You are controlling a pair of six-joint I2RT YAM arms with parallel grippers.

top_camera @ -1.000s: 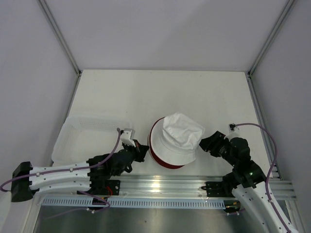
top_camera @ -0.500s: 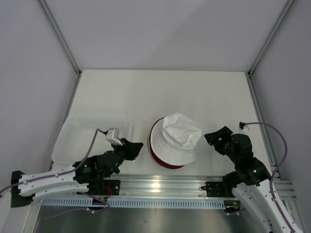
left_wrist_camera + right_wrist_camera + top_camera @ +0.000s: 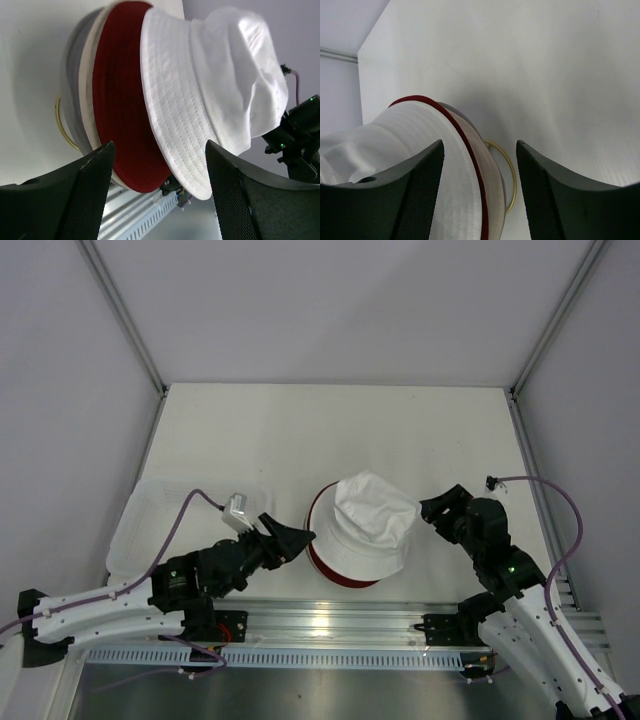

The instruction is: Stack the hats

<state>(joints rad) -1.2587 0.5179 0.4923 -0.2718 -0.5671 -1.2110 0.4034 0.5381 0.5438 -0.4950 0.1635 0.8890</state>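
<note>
Four hats make one stack: one white hat (image 3: 372, 520), one dark red hat (image 3: 117, 105), one cream hat (image 3: 90, 75), one grey hat; one clear plastic tray (image 3: 150, 515); one thin yellow loop (image 3: 514, 172); two robot arms, the left arm (image 3: 110, 605) and the right arm (image 3: 530, 620); two grippers, the left gripper (image 3: 300, 537) and the right gripper (image 3: 438, 503), each with two fingers; two purple cables, one per arm.

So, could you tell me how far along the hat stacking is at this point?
Done: the white hat sits on the dark red hat, which sits on the beige hat, which sits on the grey hat. In hand: nothing; the left gripper and right gripper stand open on either side of the hats, both empty. Left: probably only backing the grippers off.
</note>
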